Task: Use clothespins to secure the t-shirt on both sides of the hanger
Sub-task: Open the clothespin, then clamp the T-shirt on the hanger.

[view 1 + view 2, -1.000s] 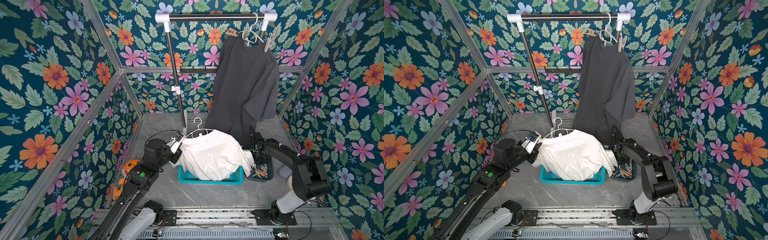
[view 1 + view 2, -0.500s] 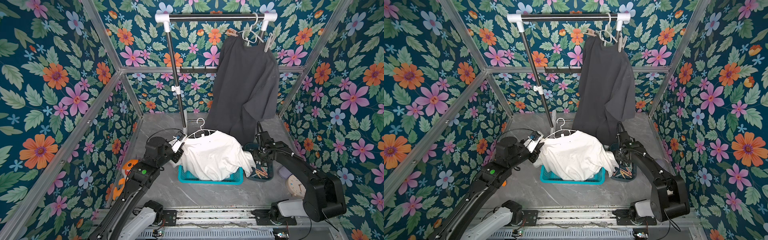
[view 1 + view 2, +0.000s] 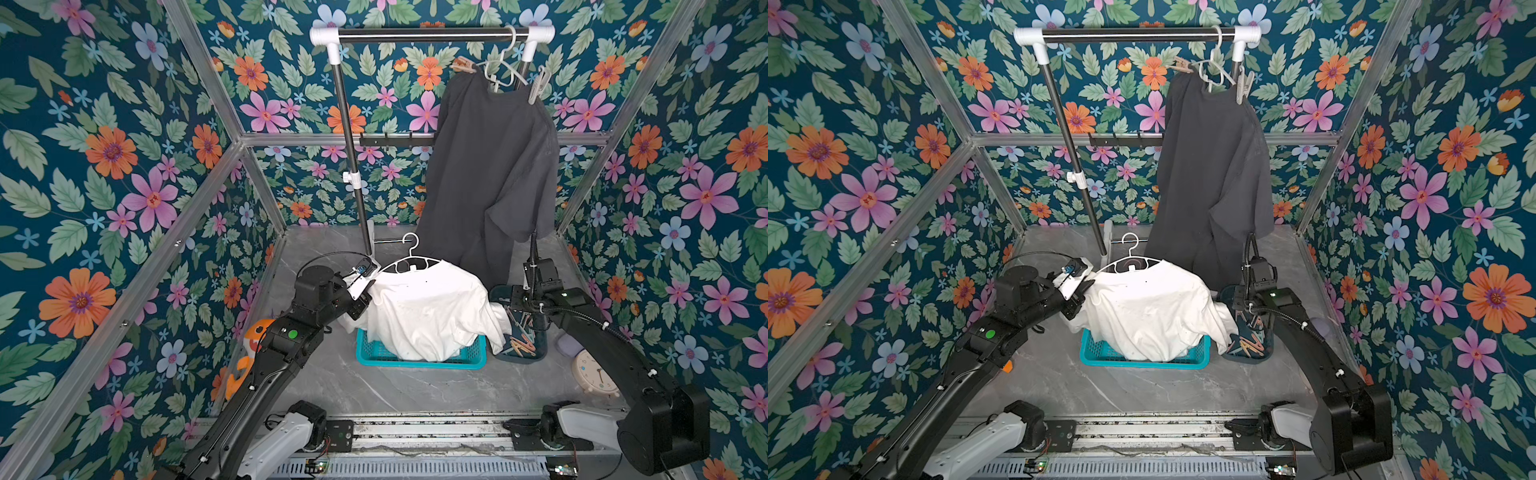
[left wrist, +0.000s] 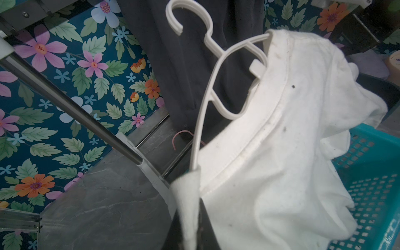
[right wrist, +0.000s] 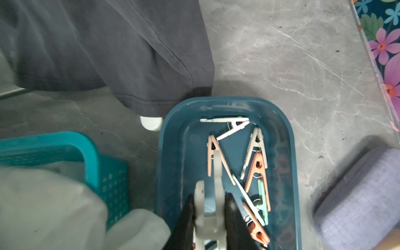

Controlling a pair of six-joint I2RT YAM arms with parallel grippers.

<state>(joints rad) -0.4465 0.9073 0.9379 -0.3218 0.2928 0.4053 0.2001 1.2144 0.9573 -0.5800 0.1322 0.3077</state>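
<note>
Grey marble worktop (image 3: 415, 395), a teal basket (image 3: 419, 366) in the middle, a dark blue tub (image 3: 498, 293) with clothespins (image 5: 256, 171) just beside it, a round clock (image 3: 592, 372) and a soft purple thing (image 3: 566, 345) near the tub, an orange toy (image 3: 254, 332) by the left wall, the rack's foot (image 3: 372, 251) at the back

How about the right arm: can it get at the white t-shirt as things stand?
Probably yes. The right gripper, shut on a cream clothespin, hangs over the dark bin directly beside the white t-shirt; nothing stands between them. The left gripper pinches the shirt's opposite side.

Floral-papered walls (image 3: 124, 166) enclose a grey marble-look floor (image 3: 415, 390), evenly lit, seemingly from overhead.
</note>
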